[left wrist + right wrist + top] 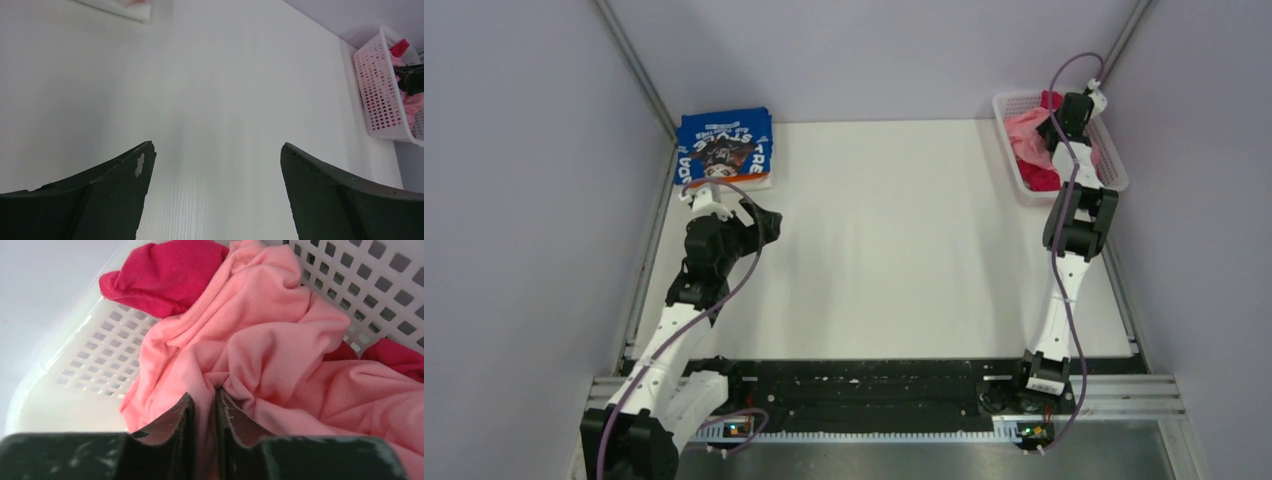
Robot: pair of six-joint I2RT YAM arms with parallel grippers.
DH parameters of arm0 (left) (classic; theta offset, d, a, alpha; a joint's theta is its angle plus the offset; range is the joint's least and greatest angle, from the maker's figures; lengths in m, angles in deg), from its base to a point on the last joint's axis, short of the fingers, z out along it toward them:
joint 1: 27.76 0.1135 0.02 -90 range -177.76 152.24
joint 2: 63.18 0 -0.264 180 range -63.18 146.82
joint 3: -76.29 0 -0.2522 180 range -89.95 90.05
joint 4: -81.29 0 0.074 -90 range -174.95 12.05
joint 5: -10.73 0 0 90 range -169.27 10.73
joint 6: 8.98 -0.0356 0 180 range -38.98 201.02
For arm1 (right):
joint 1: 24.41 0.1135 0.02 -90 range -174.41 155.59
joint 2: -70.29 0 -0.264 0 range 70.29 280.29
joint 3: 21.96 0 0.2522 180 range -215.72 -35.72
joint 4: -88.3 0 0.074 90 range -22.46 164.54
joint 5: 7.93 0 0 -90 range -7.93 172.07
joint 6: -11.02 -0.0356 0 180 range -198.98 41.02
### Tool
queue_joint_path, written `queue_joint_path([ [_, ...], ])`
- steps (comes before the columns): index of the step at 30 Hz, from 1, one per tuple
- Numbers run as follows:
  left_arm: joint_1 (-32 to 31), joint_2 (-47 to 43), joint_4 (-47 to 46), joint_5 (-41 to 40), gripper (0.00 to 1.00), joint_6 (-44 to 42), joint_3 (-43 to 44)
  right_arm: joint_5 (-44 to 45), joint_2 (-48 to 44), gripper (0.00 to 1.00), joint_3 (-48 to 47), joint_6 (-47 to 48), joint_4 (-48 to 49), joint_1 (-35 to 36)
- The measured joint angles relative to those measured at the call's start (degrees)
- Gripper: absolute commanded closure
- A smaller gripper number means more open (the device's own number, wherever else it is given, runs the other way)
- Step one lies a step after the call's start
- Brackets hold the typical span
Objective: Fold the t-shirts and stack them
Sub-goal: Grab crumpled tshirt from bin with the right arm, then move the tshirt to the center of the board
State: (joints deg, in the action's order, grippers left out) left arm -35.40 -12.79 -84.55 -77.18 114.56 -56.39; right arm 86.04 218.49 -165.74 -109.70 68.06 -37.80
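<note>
The blue t-shirt (724, 147) with white lettering lies folded at the table's far left corner. The light pink t-shirt (270, 345) and the magenta t-shirt (165, 275) lie crumpled in the white mesh basket (1017, 170) at the far right. My right gripper (204, 396) is inside the basket, shut on a fold of the pink t-shirt (1027, 135). My left gripper (215, 150) is open and empty above bare table, just in front of the blue shirt; it shows in the top view (764, 218).
Grey walls enclose the table on three sides. The basket (380, 90) stands against the right wall. The arms' bases and a black rail run along the near edge (874, 390).
</note>
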Motion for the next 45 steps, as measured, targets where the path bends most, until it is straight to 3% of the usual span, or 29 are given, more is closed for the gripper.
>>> queue_joint_path([
  [2,0.00,-0.13,0.02,0.02,0.01,0.07,0.02,-0.13,0.35,1.00,-0.31,0.07,0.22,0.00],
  [15,0.00,-4.33,1.27,-0.07,0.01,0.28,0.04,-1.62,-3.26,1.00,-0.76,2.34,-1.92,0.00],
  [28,0.00,-7.54,2.32,-0.33,0.01,-0.39,-0.15,-10.60,-31.56,1.00,2.29,6.54,0.13,1.60],
  [34,0.00,-9.90,2.78,-0.66,0.01,-0.55,-1.62,-16.04,-40.83,1.00,8.20,12.68,0.81,12.31],
  [45,0.00,-15.45,5.46,-3.26,0.01,-0.52,-1.97,-33.35,-45.09,0.99,13.16,13.66,-0.87,33.22],
])
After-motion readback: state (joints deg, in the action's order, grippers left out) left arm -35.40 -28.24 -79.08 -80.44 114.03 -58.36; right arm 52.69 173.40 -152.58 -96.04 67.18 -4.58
